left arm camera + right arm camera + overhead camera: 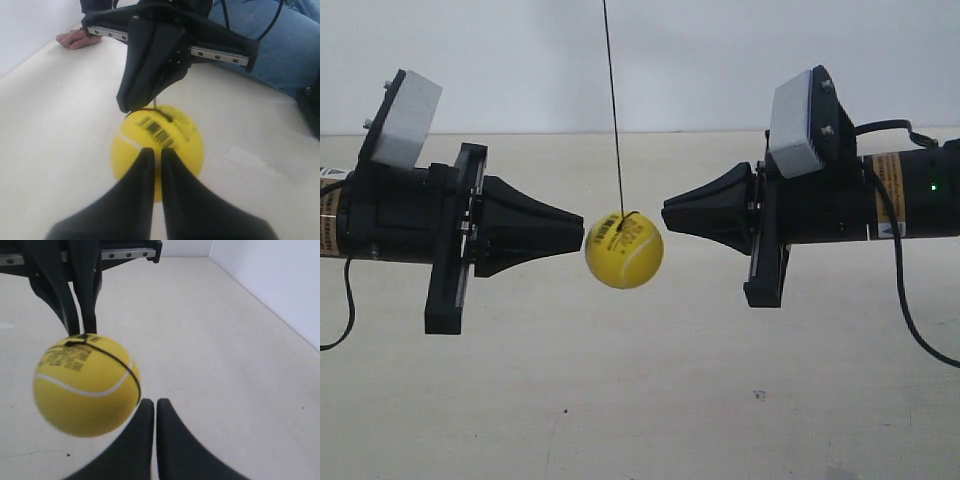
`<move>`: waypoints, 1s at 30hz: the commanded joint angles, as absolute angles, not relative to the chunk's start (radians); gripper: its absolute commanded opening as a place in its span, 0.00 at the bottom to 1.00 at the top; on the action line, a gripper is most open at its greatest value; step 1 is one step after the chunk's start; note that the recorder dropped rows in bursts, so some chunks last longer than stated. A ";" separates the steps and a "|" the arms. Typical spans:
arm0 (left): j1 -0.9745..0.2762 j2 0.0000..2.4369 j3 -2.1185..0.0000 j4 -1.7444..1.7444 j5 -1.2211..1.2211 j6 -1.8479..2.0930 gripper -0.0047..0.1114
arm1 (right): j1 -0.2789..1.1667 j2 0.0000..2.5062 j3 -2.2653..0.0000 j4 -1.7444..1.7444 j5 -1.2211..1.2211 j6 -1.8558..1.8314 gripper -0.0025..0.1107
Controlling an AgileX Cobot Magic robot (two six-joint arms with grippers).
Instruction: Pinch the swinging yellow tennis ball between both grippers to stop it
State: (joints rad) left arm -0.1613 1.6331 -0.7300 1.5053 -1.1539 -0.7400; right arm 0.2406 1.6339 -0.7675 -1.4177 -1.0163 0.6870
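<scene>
Yellow ball (624,250) hangs on string (613,110), just ahead of left gripper (155,151) and beside right gripper (154,402). Contact unclear. Both grippers clenched, fingers together, holding nothing.

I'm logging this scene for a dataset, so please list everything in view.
Tennis ball: one, yellow, hanging between the two gripper tips.
String: one, thin and dark, running from above down to the ball.
Barcode sticker: one, black print, on the ball.
Table: one, off-white, below everything.
Wall: white, behind.
Person's hand: one, resting on the table; blue jeans nearby.
Cables: black, trailing off the arms.
Left gripper: one, black, jaws shut, pointing at the ball.
Right gripper: one, black, jaws shut, near the ball.
</scene>
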 commanded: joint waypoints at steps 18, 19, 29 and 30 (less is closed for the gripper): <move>-0.160 1.632 -0.734 1.509 -1.180 -0.756 0.08 | 0.238 1.628 -0.773 -1.451 -1.071 0.705 0.02; -0.160 1.632 -0.734 1.509 -1.180 -0.756 0.08 | 0.238 1.628 -0.773 -1.451 -1.071 0.705 0.02; -0.160 1.632 -0.734 1.509 -1.180 -0.756 0.08 | 0.238 1.628 -0.773 -1.450 -1.071 0.708 0.02; -0.160 1.632 -0.734 1.509 -1.180 -0.756 0.08 | 0.238 1.628 -0.773 -1.450 -1.071 0.708 0.02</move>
